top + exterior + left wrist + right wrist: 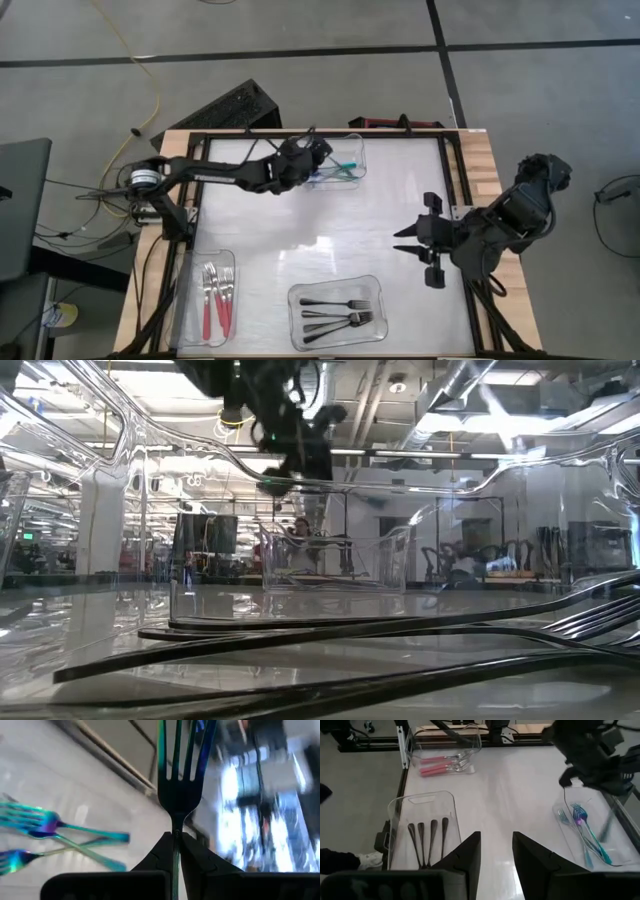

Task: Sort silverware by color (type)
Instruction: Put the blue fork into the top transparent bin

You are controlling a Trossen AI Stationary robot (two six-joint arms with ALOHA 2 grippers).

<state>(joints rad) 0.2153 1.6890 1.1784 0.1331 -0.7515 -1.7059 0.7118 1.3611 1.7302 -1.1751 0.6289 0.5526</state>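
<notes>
We see a teal fork (176,790) pinched by its handle between the closed fingers of the left gripper (175,837), tines pointing away from the wrist. In the high view that gripper (318,158) hangs over the clear bin (357,140) at the upper middle of the frame, where more teal forks (343,168) lie crossed.

The red forks (217,297) rest in a bin (188,300) at the lower left of the high view. The black forks (338,311) lie in another bin (335,288) at the lower middle, and their dark handles fill the foreground of the low view (330,635).

The right gripper (419,246) waits at the right of the high view above the bench (300,235), its fingers partly open with nothing between them, well apart from every bin.
</notes>
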